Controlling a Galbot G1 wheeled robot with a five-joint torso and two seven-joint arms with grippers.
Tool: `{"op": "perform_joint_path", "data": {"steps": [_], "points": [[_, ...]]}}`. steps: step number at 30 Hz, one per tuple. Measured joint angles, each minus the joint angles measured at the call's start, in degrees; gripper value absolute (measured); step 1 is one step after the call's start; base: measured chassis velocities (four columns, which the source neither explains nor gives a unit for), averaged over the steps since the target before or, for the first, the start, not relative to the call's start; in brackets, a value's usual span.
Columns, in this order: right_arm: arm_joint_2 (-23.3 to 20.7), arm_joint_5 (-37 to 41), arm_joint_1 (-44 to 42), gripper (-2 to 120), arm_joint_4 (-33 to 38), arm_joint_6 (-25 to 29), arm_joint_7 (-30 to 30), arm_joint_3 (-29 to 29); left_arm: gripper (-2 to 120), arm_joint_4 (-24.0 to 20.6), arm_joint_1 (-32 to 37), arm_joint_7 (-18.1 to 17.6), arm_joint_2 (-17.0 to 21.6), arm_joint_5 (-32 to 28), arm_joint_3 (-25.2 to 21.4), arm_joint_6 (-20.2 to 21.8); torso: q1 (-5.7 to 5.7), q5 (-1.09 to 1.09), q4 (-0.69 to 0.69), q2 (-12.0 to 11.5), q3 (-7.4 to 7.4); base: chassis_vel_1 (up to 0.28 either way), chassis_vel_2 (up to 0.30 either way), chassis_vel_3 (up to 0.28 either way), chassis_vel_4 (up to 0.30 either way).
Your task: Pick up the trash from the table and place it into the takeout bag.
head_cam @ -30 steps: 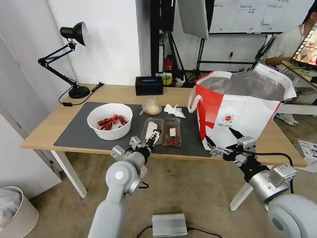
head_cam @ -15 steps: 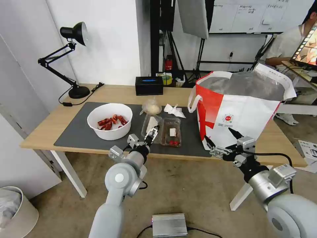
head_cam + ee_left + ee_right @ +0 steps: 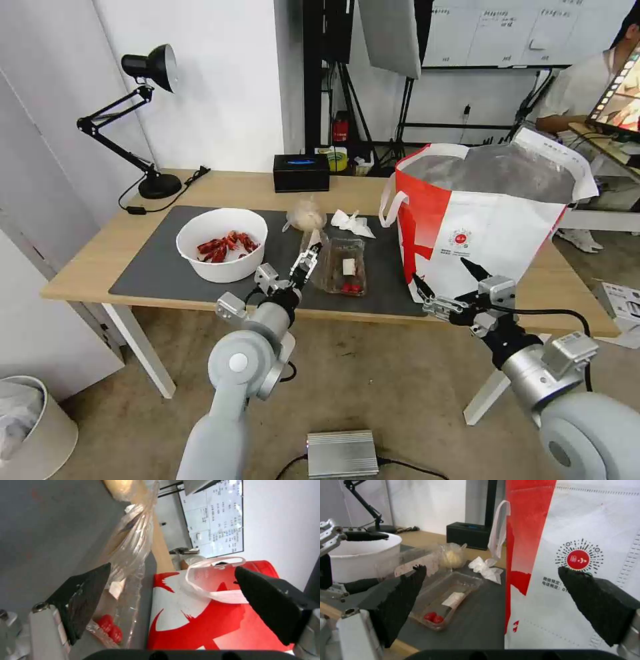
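On the light-wood table, a dark grey mat holds the clear hinged tray, whose raised half sits by the open left gripper. Right gripper hovers spread before the takeout bag, printed with a round red logo. A whiteboard hangs behind.

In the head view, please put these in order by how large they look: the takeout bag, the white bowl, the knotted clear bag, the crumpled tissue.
1. takeout bag, by far the largest.
2. white bowl.
3. knotted clear bag and crumpled tissue: they look about alike, so I do not rank them.
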Motion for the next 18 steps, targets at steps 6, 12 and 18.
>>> {"op": "perform_joint_path", "data": {"steps": [6,12,18], "points": [[0.82,-0.32,-0.34,100,0.17,0.03,0.00,0.02,100,0.26,-0.12,0.62,0.07,-0.13,0.61,-0.18,0.00,0.00,0.00,0.00,0.00,0.000,0.000,0.000,0.000],[1.79,-0.84,-1.15,100,0.69,0.08,-0.06,0.32,100,0.49,-0.09,0.58,-0.06,0.19,2.04,-0.27,0.00,0.00,0.00,0.00,0.00,0.000,0.000,0.000,0.000],[2.22,-0.92,-1.90,100,1.43,0.10,-0.07,0.82,100,0.01,0.25,0.76,-0.17,0.18,3.46,-0.29,0.00,0.00,0.00,0.00,0.00,0.000,0.000,0.000,0.000]]}}
